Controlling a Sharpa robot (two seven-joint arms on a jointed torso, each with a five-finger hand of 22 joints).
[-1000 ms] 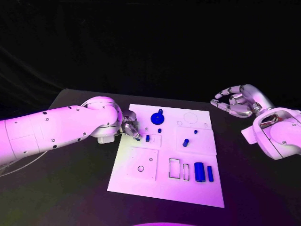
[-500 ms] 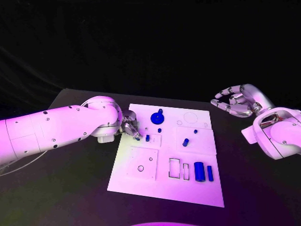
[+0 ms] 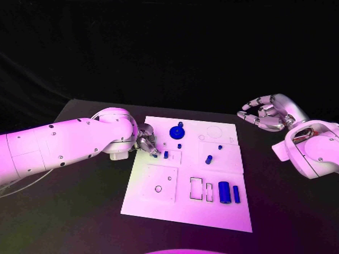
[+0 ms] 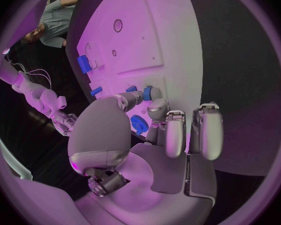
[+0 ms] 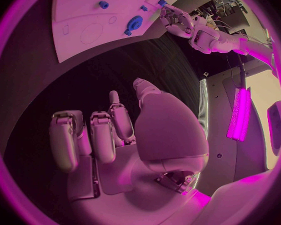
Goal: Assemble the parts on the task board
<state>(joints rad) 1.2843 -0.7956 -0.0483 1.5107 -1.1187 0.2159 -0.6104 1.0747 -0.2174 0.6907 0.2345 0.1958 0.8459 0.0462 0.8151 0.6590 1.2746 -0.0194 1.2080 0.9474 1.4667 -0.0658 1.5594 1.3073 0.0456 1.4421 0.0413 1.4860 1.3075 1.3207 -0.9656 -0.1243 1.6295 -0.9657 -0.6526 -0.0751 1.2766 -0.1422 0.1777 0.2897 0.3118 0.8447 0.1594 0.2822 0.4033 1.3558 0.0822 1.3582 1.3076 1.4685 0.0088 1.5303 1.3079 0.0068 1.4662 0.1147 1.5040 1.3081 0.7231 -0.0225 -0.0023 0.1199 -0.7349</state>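
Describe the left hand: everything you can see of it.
The left hand is silver and metallic-looking, on a white arm reaching in over the left edge of the white task board. In the left wrist view its fingers curl down toward the board, and its fingertips pinch a small blue part near the board's edge.

We see the white task board (image 3: 215, 209) lying flat on the black bench (image 3: 78, 211), blue parts scattered across it: a round piece (image 3: 176, 131) far, two cylinders (image 3: 224, 192) lying on their sides near.
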